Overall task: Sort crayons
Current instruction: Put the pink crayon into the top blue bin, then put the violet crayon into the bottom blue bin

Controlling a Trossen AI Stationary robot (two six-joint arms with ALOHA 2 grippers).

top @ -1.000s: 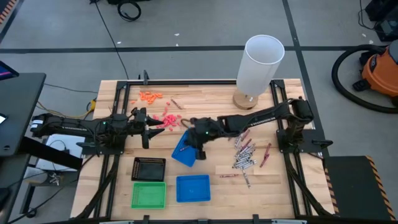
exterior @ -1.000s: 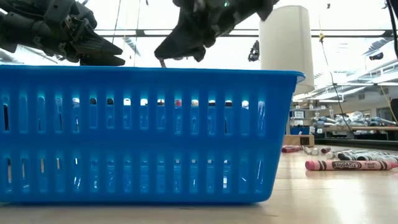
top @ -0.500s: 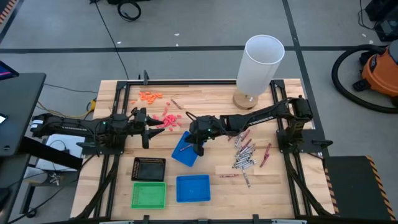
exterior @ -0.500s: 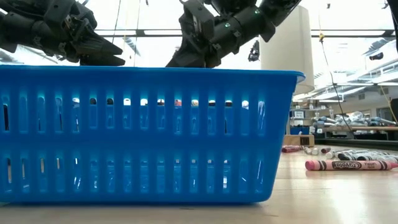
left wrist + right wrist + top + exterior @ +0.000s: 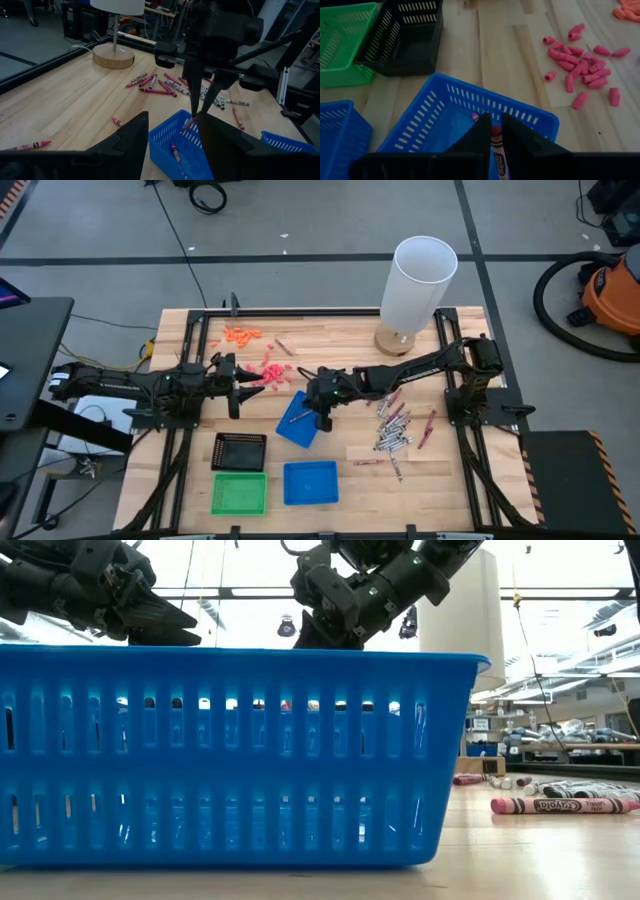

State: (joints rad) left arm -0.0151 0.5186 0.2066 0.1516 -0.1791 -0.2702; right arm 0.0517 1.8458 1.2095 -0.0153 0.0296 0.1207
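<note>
"Crayola" was read on the wrapper of a maroon crayon [image 5: 560, 805] lying on the wood surface [image 5: 340, 340] in the low view; part of the same print was seen on the red crayon [image 5: 497, 150] gripped by the right pincer [image 5: 493, 131]. That pincer was nearly closed on the crayon, held tip-down over the tilted blue basket [image 5: 297, 423] near mid-surface. One crayon [image 5: 175, 151] already lay inside that basket. The rest of the crayons [image 5: 392, 425], paper-wrapped sticks in maroon and grey-silver, were scattered on the surface's right side, a few strays elsewhere. Baskets were slotted plastic w/ lattice walls: a black one [image 5: 240, 451], a green one [image 5: 240, 493], a second blue one [image 5: 310, 482]. Small chunky pink bits [image 5: 580, 65] lay on the planked wood. A white cylinder [image 5: 420, 280] stood on a round wooden base. The left pincer [image 5: 262, 387] was held wide, empty, beside the pink bits.
</note>
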